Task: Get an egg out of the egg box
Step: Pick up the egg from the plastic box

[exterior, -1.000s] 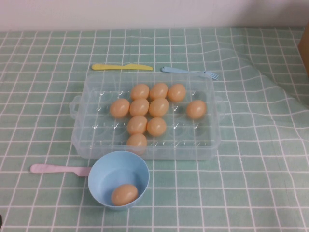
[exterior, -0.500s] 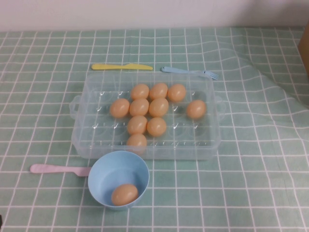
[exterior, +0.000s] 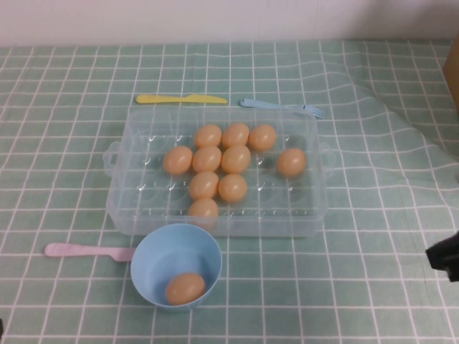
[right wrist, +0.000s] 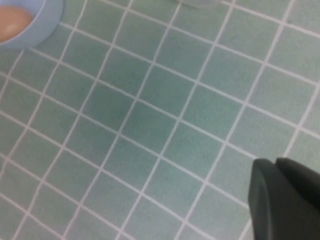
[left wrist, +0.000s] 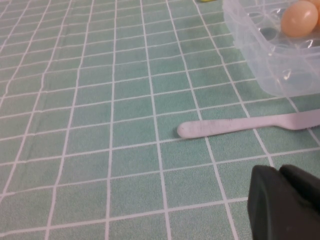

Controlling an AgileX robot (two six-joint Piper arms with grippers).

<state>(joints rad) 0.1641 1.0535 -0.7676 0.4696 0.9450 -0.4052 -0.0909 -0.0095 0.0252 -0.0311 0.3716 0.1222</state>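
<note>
The clear plastic egg box point(exterior: 136, 197) sits mid-table with several orange-tan eggs in its dimples, such as one egg point(exterior: 291, 162) alone toward its right side. No gripper touches any egg. My right gripper point(exterior: 445, 256) shows as a dark shape at the right edge, well right of the box; in the right wrist view point(right wrist: 275, 162) its fingers are together over bare cloth. My left gripper point(left wrist: 278, 170) is shut and empty, low over the cloth near the pink utensil; the box corner point(left wrist: 270, 60) and one egg point(left wrist: 299, 17) lie beyond it.
A light-blue bowl point(exterior: 154, 265) holding one egg point(exterior: 185, 288) stands in front of the box, and shows in the right wrist view point(right wrist: 30, 30). A pink utensil point(exterior: 86, 251) lies left of the bowl. A yellow knife point(exterior: 181, 99) and blue fork point(exterior: 281, 107) lie behind the box.
My right gripper has come into the high view at the right edge. The eggs, box and bowl have not moved.
</note>
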